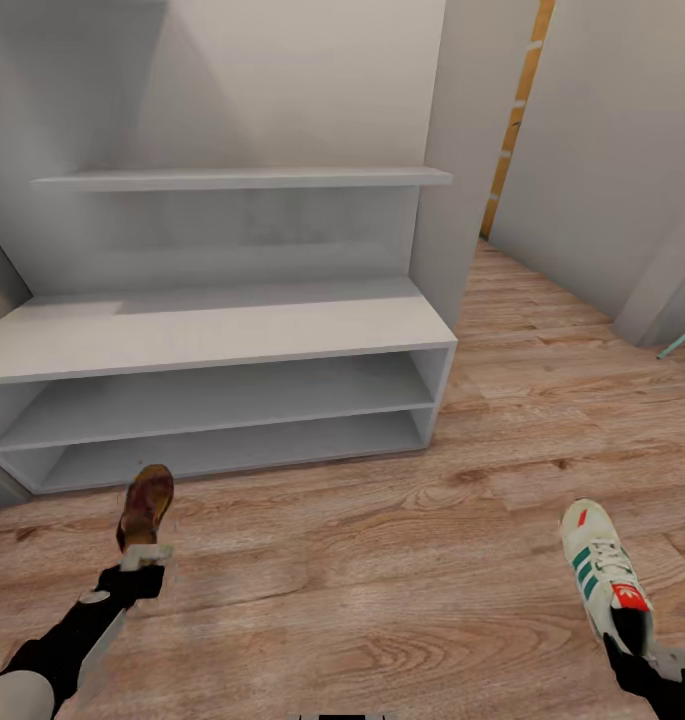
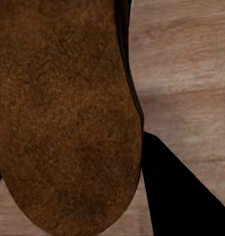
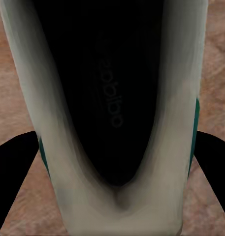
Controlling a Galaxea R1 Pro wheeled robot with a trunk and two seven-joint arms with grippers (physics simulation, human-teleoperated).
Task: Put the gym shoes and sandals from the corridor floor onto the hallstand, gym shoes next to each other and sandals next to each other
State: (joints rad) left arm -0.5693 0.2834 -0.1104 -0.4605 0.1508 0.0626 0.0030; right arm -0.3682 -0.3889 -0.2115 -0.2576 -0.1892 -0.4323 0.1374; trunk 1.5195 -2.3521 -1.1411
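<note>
At twelve o'clock in the head view, the hallstand [image 1: 222, 330] is standing pale and bare, its wide surface and two low shelves carrying no shoes. Below it the corridor floor [image 1: 382, 560] is stretching toward the robot.

At four o'clock the right tool [image 1: 637, 645] is gripping a gym shoe [image 1: 602, 580] by its heel, toe pointing toward the rack; the right wrist view is looking straight into the shoe's dark opening [image 3: 112, 98], fingers [image 3: 14, 162] pressing either side. At eight o'clock the left tool [image 1: 142, 565] is holding a sandal [image 1: 147, 505] by one end, its brown footbed [image 2: 63, 113] crowding the left wrist view.

Both grips are sitting at the very ends, so each shoe is likely levering downward and could be slipping out while being lifted. The hallstand's front edge and its narrow shelf gaps are also risking a knock.
</note>
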